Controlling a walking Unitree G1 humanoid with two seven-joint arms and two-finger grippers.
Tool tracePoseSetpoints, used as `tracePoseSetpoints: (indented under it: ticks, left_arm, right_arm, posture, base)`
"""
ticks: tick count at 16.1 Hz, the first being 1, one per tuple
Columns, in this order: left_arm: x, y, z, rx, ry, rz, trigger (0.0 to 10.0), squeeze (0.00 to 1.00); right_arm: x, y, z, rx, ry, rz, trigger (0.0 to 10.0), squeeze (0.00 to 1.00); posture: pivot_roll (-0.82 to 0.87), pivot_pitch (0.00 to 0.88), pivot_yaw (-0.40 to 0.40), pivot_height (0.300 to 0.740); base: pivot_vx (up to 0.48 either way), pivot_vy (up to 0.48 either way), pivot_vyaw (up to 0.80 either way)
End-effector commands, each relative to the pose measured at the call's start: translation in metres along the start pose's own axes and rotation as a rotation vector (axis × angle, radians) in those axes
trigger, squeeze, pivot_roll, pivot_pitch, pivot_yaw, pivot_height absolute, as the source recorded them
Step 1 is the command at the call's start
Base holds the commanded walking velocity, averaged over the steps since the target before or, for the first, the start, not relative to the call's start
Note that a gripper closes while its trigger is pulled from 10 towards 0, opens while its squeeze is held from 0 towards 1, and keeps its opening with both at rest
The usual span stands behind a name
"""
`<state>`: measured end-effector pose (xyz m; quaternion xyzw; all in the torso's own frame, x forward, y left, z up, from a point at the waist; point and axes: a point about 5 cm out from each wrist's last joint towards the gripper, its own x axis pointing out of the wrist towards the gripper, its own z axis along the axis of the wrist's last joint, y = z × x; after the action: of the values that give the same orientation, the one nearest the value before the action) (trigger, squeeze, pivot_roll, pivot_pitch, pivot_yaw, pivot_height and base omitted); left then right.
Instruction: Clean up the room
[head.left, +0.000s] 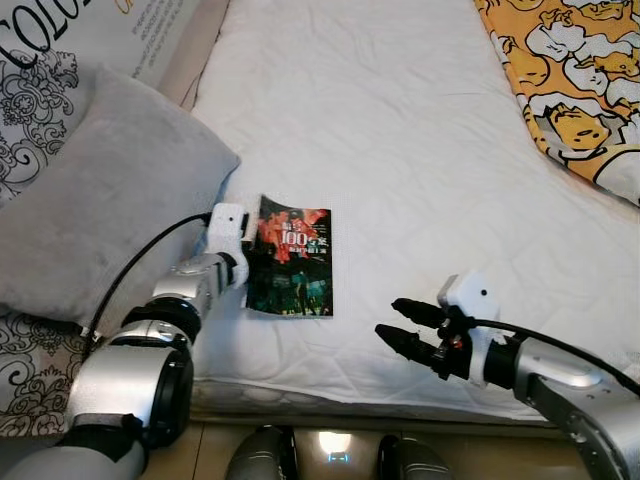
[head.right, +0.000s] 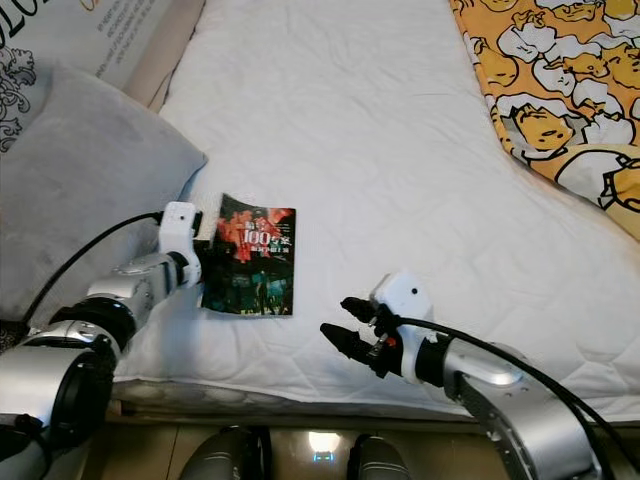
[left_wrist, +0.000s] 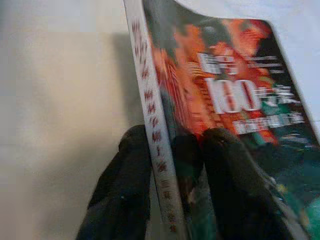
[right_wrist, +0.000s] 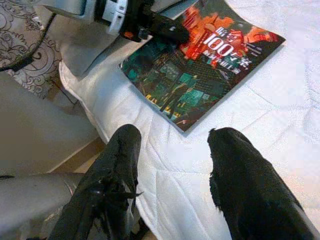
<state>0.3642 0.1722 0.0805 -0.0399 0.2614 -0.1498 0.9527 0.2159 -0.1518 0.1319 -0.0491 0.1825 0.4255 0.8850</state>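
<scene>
A dark book (head.left: 295, 262) with a red and green cover and white "100" lettering lies on the white mattress (head.left: 400, 130) near its front edge. My left gripper (head.left: 249, 243) is at the book's left side, shut on its spine edge. In the left wrist view one of the black fingers (left_wrist: 125, 195) sits under the spine and the other on the cover of the book (left_wrist: 235, 100), which lifts slightly there. To the right of the book, my right gripper (head.left: 388, 320) hovers low over the mattress, open and holding nothing, pointing toward the book (right_wrist: 200, 65).
A grey pillow (head.left: 90, 200) lies against the mattress just left of the book. A yellow cartoon-print blanket (head.left: 570, 70) covers the far right corner. Patterned black-and-white fabric (head.left: 30, 380) lies at the lower left. My feet (head.left: 260, 455) stand at the bed's front edge.
</scene>
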Motion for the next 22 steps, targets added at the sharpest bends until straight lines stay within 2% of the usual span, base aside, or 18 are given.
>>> tracePoseSetpoints:
  ticks: [1,5,6,7,8,9,10,12,14,15,16,18,20,22]
  left_arm:
    - [-0.003,0.008,0.004,0.031,0.003,0.03,10.0,1.0]
    - [-0.009,0.024,0.007,0.107,0.005,0.105,10.0,1.0]
    - [-0.01,0.023,0.016,0.121,-0.052,0.087,10.0,1.0]
    - [-0.01,0.022,0.021,0.111,-0.083,0.071,10.0,1.0]
    - [-0.009,0.017,0.033,0.032,-0.153,0.027,10.0,1.0]
    - [-0.009,0.014,0.036,0.034,-0.166,0.012,10.0,0.54]
    - [-0.008,0.009,0.039,0.046,-0.207,-0.019,10.0,0.0]
    - [-0.015,-0.007,0.04,0.084,-0.351,-0.074,10.0,0.0]
    - [-0.037,-0.024,0.034,0.011,-0.454,-0.087,10.0,0.0]
    - [-0.05,-0.032,0.028,0.008,-0.491,-0.079,10.0,0.0]
    - [-0.056,-0.035,0.025,0.015,-0.506,-0.068,10.0,0.0]
    - [-0.078,-0.047,0.005,0.054,-0.506,-0.006,10.0,0.0]
    - [-0.094,-0.045,-0.009,0.036,-0.465,0.066,10.0,0.0]
    - [-0.1,-0.044,-0.014,0.06,-0.438,0.092,10.0,0.0]
  right_arm:
    - [0.004,0.001,-0.001,0.002,-0.007,-0.005,10.0,0.0]
    - [0.014,0.001,-0.001,-0.005,-0.032,-0.007,10.0,0.0]
    - [0.016,-0.001,0.0,-0.008,-0.042,-0.025,10.0,0.0]
    - [0.016,-0.001,0.0,-0.011,-0.048,-0.04,10.0,0.0]
    - [0.018,-0.004,0.0,0.004,-0.077,-0.099,10.0,0.0]
    - [0.019,-0.005,0.001,0.02,-0.101,-0.125,10.0,0.0]
    - [0.022,-0.009,0.003,0.052,-0.144,-0.212,10.0,0.0]
    - [0.027,-0.021,-0.001,0.081,-0.173,-0.442,10.0,0.0]
    - [0.028,-0.029,-0.005,0.063,-0.137,-0.568,10.0,0.0]
    - [0.028,-0.029,-0.004,0.059,-0.14,-0.58,10.0,0.0]
    - [0.028,-0.029,-0.004,0.06,-0.144,-0.578,10.0,0.0]
    - [0.029,-0.026,-0.003,0.073,-0.161,-0.578,10.0,0.0]
    - [0.031,-0.022,-0.006,0.069,-0.155,-0.572,10.0,0.0]
    - [0.03,-0.023,-0.009,0.066,-0.143,-0.59,10.0,0.0]
  posture:
    - [-0.04,0.147,0.083,0.74]
    - [-0.03,0.096,0.081,0.74]
    - [-0.03,0.077,0.082,0.74]
    - [-0.04,0.064,0.081,0.74]
    - [-0.02,0.034,0.064,0.74]
    - [-0.02,0.029,0.059,0.74]
    - [-0.01,0.016,0.048,0.74]
    - [0.0,0.0,0.035,0.74]
    - [-0.01,0.0,0.041,0.74]
    - [-0.01,0.0,0.036,0.74]
    - [-0.01,0.0,0.036,0.74]
    - [0.0,0.0,0.009,0.74]
    - [0.01,0.0,0.004,0.74]
    - [0.01,0.0,0.001,0.74]
  base:
    - [0.0,0.0,0.0]
    - [0.0,0.0,0.0]
    - [0.0,0.0,0.0]
    - [0.0,0.0,0.0]
    - [0.0,0.0,0.0]
    - [0.0,0.0,0.0]
    - [0.0,0.0,0.0]
    - [0.0,0.0,0.0]
    - [0.0,0.0,0.0]
    - [0.0,0.0,0.0]
    - [0.0,0.0,0.0]
    - [0.0,0.0,0.0]
    - [0.0,-0.454,0.0]
    - [0.0,-0.48,0.0]
